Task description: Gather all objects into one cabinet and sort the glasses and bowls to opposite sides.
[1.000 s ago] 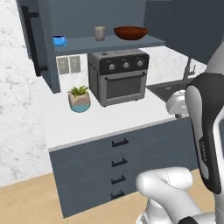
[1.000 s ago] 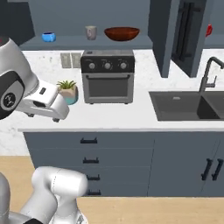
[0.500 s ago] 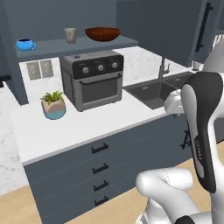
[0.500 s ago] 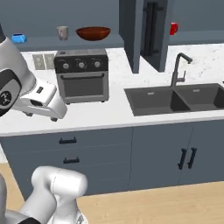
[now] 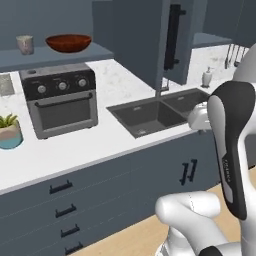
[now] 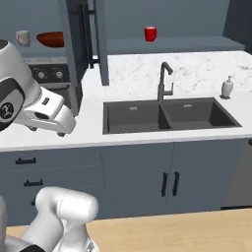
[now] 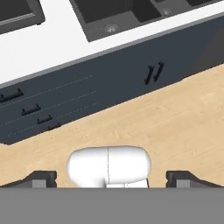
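The red cup stands on a shelf of the open slate-blue cabinet. Its door stands swung out, with the long black handle facing me. On the open shelf to the left sit the beige-grey mug and the wide reddish-brown bowl, also seen as mug and bowl. My gripper is open and empty, its fingertips wide apart. It hangs low in front of the counter, pointing down at the wooden floor, far from all three objects.
A toaster oven and a potted plant stand on the white counter. A double sink with a dark faucet and a soap dispenser lie to the right. Drawer fronts run below.
The base has driven to the right, so the whole scene slid left: the sink and the cabinet with the red cup have come into view. Gripper stays open.
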Controlling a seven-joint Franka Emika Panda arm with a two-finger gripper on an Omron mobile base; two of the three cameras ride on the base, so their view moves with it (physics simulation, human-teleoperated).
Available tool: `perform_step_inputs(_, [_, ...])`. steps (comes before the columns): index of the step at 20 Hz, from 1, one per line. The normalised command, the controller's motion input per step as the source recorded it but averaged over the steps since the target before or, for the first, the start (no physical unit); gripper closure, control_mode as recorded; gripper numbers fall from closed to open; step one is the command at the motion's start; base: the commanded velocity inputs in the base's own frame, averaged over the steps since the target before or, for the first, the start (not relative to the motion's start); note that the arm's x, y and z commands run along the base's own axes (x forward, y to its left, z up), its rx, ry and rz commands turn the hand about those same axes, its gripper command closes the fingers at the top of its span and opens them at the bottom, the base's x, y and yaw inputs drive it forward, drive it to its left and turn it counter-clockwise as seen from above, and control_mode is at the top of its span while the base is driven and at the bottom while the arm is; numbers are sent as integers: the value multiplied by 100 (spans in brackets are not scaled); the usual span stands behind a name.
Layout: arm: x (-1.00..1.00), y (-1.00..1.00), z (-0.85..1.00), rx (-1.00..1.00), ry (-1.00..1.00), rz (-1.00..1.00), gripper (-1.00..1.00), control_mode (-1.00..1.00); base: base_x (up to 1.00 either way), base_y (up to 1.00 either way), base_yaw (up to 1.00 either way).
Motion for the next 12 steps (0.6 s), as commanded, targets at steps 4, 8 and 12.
perform_step_inputs(4, [0, 0, 0, 0, 0, 0, -100, 100, 9, -100, 17])
perform_step_inputs(8, [0, 0, 0, 0, 0, 0, -100, 100, 15, -91, 14])
perform_step_inputs(12, [0, 0, 0, 0, 0, 0, -100, 100, 49, -62, 18])
